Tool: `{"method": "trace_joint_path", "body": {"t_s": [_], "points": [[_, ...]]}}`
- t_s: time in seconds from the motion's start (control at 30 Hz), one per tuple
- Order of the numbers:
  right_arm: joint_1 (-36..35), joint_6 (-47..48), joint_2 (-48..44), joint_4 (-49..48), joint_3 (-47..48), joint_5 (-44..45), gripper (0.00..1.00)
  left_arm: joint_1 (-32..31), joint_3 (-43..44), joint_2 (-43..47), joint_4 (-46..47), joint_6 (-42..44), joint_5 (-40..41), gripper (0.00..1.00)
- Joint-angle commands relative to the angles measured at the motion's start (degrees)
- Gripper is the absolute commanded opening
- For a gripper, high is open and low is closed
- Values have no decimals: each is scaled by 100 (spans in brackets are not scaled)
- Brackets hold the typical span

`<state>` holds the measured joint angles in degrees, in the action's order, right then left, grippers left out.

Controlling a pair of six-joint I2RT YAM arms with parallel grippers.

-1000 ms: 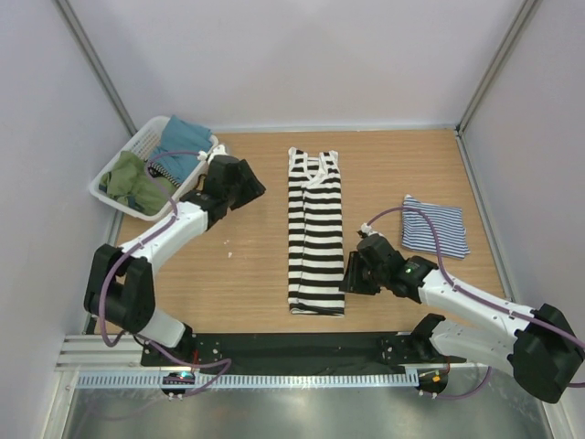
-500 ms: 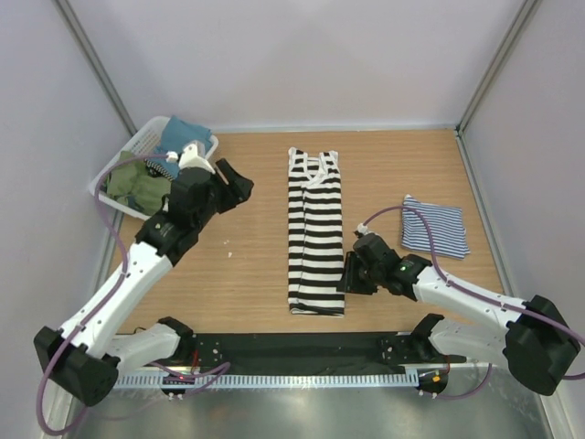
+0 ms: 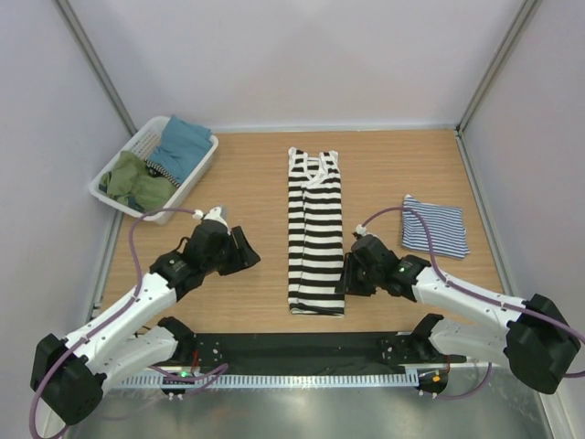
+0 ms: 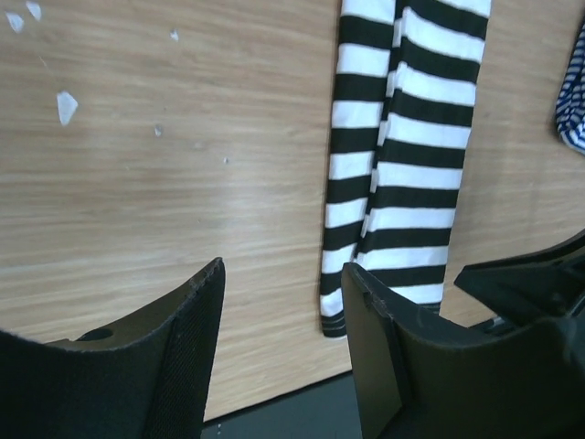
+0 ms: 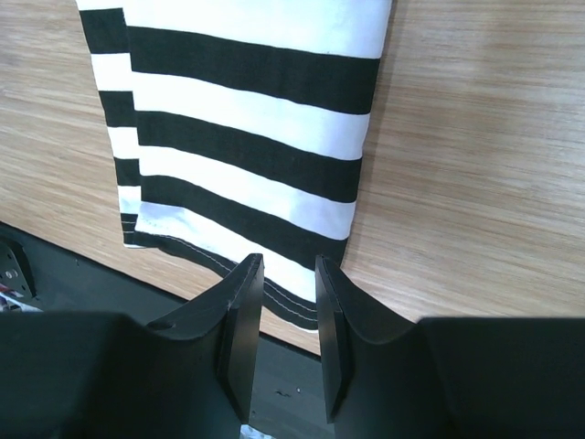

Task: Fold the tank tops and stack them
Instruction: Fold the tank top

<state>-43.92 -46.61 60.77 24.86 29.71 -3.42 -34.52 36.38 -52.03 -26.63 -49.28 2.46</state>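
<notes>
The broad black-and-white tank top (image 3: 316, 233) lies folded lengthwise as a long strip in the middle of the table, neck at the far end. It also shows in the left wrist view (image 4: 402, 155) and the right wrist view (image 5: 247, 101). The thin navy-and-white tank top (image 3: 436, 227) lies folded small at the right, its edge visible in the left wrist view (image 4: 574, 101). My left gripper (image 3: 239, 256) (image 4: 283, 270) is open and empty, over bare wood left of the strip's near end. My right gripper (image 3: 350, 274) (image 5: 287, 265) hovers at the strip's near right hem corner, jaws narrowly apart with nothing between them.
A white slatted basket (image 3: 139, 144) with teal, green and striped clothes stands at the far left. A black rail (image 3: 292, 347) runs along the table's near edge. Grey walls enclose the table on three sides.
My left arm has swung from beside the basket down toward the near edge, ending left of the strip's lower half. My right gripper has barely shifted toward the hem.
</notes>
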Motion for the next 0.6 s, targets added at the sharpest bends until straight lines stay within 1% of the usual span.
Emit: {"method": "trace_joint_path", "body": {"t_s": [0.0,0.17,0.27,0.43,0.57], "points": [[-81,-129,66,-148,184,113,35,-28,-69,9,325,-38,-544,56],[-125,-147,198,-148,263,105,35,-28,-201,-53,553,23,-615,59],[-126,-129,286,-166,333,70,35,-28,-342,-105,877,-3,-834,62],[-187,-138,426,-183,351,-1,35,-46,-649,-369,1388,-222,-1177,61],[-222,-147,479,-192,342,-80,34,-125,-808,-527,1722,-328,-1230,61]]}}
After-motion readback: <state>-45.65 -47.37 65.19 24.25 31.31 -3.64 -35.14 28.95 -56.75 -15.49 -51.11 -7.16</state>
